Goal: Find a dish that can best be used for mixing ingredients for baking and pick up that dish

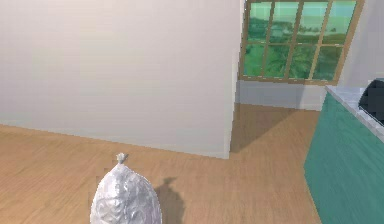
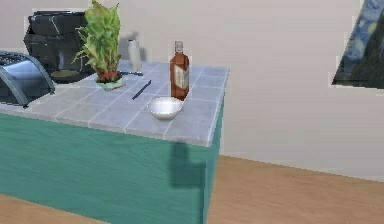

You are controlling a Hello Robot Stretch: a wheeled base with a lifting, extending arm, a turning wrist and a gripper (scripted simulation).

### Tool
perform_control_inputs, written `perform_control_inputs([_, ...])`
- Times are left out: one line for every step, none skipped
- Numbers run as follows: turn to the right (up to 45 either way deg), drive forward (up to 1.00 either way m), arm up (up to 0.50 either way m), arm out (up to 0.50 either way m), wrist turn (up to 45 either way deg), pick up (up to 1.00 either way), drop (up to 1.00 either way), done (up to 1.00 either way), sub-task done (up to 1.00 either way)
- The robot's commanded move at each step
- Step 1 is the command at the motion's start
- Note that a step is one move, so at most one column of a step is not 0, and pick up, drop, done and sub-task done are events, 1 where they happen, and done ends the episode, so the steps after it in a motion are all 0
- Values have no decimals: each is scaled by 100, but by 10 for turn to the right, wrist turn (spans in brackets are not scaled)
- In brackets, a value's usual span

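Note:
In the arm side view a small white bowl stands on the grey tiled top of a teal counter, near its front edge. Behind the bowl on the same top stands a brown bottle. A thin dark utensil lies on the tiles left of the bottle.
On the counter also stand a potted green plant, a pale shaker, a black appliance and a grey bread-box shape. The forward view holds a tied white bag on wood floor, a wall corner, a window and the teal counter's end.

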Motion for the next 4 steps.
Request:
perform_control_inputs([0,0,50,0,0,0,0,0,0])
perform_control_inputs([0,0,38,0,0,0,0,0,0])
perform_control_inputs([0,0,0,42,0,0,0,0,0])
perform_control_inputs([0,0,0,0,450,0,0,0,0])
